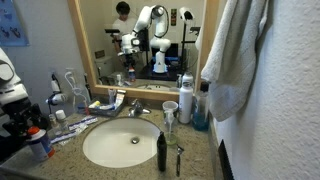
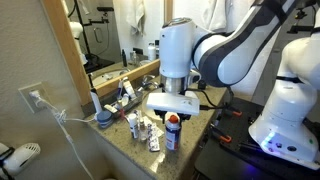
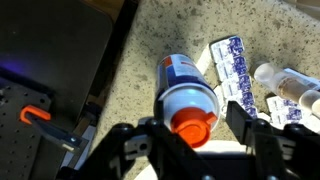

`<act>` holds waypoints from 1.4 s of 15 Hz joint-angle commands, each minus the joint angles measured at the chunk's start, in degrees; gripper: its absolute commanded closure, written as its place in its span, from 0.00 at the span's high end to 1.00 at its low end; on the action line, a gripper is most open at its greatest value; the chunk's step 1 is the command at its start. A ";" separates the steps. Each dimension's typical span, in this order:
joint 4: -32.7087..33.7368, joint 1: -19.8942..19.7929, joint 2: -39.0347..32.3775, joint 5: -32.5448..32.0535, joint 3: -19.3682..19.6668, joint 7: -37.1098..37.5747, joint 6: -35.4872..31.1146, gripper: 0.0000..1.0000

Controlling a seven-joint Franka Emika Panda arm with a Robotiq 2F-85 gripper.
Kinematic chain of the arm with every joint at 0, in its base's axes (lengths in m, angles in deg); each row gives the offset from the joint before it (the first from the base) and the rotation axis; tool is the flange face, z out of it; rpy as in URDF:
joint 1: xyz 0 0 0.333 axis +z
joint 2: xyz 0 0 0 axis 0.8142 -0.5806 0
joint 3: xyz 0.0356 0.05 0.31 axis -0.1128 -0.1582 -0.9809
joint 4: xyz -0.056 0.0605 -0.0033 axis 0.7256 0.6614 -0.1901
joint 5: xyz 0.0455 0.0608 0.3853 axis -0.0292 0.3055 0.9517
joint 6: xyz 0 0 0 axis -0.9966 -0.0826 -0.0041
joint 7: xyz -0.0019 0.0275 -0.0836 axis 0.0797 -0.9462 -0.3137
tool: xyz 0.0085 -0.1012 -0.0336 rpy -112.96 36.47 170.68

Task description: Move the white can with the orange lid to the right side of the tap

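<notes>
The white can with the orange lid stands on the speckled counter, seen from above in the wrist view. It also shows in both exterior views, near the counter's end, far from the basin. My gripper hangs just above it, open, with one finger on each side of the orange cap; a small gap shows at the right finger. In an exterior view my gripper sits right over the can. The chrome tap stands behind the oval white basin.
A slim black bottle, a white cup and a tall white bottle stand beside the basin. A towel hangs there. Pill packs and small bottles lie close to the can. The counter edge drops off beside it.
</notes>
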 commanded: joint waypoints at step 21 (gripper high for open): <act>0.89 -1.44 9.31 -8.45 7.98 0.42 4.57 0.25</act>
